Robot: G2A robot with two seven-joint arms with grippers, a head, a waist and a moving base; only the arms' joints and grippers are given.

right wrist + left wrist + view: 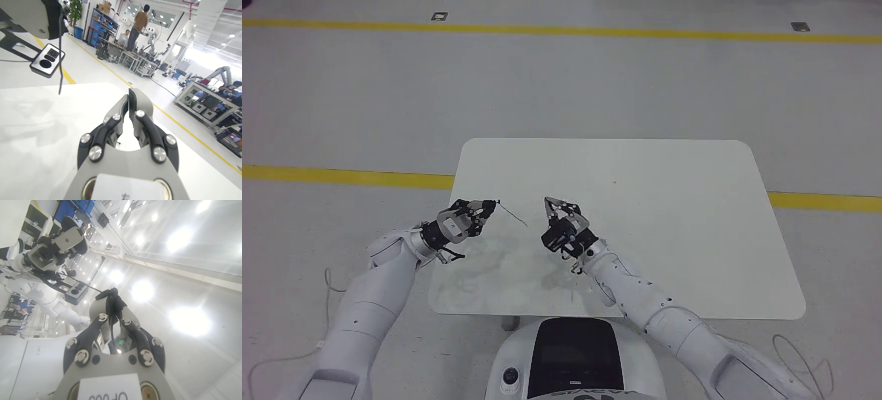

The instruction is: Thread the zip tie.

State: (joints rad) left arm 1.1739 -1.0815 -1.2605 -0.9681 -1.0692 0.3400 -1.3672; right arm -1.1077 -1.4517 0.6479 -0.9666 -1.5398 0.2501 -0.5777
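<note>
Left gripper is clamped on one end of the zip tie; the strap projects over the white table toward the right gripper, whose fingers are closed together, empty

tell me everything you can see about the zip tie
The zip tie is a thin, dark strap that looks like plastic. The left pincer is shut on one end, with a short stretch running back between its fingers. The long free end sticks out almost straight above the white table, towards the shut right pincer, and its tip stops short of it. No loop is formed, and the head cannot be made out.
</note>
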